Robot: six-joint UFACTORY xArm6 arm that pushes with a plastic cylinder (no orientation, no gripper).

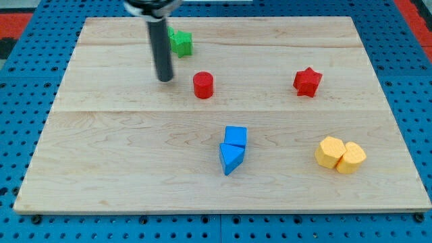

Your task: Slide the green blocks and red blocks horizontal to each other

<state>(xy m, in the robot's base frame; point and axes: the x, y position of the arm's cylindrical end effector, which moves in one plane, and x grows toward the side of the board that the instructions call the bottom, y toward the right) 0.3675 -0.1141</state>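
My dark rod comes down from the view's top and my tip (165,79) rests on the board. A green block (181,42), star-like in shape, lies just above and to the right of the tip, beside another green block partly hidden by the rod. A red cylinder (203,86) stands a short way to the right of the tip, apart from it. A red star block (307,82) lies further right, at about the same height in the view as the red cylinder.
The wooden board (101,169) lies on a blue pegboard surface. A blue cube (236,136) and a blue wedge (230,158) touch near the lower middle. Two yellow blocks (339,155) sit side by side at the lower right.
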